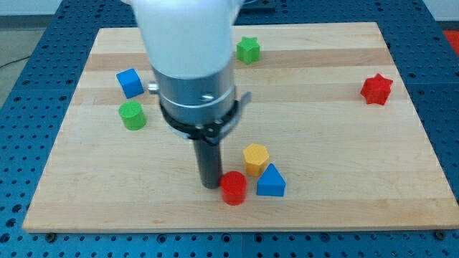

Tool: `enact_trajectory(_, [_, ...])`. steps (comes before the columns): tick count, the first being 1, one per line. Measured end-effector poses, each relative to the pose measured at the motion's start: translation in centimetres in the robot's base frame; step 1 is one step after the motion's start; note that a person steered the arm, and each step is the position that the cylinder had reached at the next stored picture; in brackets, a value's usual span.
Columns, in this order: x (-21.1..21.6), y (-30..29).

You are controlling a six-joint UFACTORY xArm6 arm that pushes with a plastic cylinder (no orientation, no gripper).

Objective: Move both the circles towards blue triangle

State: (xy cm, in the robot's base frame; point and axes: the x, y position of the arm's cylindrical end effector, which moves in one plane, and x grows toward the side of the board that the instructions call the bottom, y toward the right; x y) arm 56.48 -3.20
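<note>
you have my tip (210, 185) down on the pale wooden table (344, 179), touching the view's left side of the red circle block (233, 188), which sits low on the board. take the blue triangle block (271, 180) as your landmark: the red circle block lies just to its left in the view and a shade lower, very close to it, though you cannot tell whether the two touch. the yellow hexagon block (255, 159) stands just above and left of the blue triangle block, crowded against it. the green circle block (132, 115) is well apart from the blue triangle block, far toward the view's left and higher up, and the blue cube block (129, 82) sits beyond it, further up and left again. the green star block (248, 49) is far above the blue triangle block, near the view's top edge of the table. the red star block (377, 89) is off to the view's right of the blue triangle block and higher, near the table's right edge. the arm's wide grey and white body hides the table above and left of the blue triangle block, so what lies behind it you cannot tell. there are no jaws on this arm, only the dark rod, so nothing is being grasped.
</note>
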Motion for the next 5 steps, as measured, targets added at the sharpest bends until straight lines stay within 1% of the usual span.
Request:
enact_trajectory(1, [0.6,-2.4])
enact_trajectory(2, [-0.5,-10.7])
enact_trajectory(3, [-5.2,-18.3])
enact_trajectory(4, [-11.6,-24.0])
enact_trajectory(5, [-14.9,-24.1])
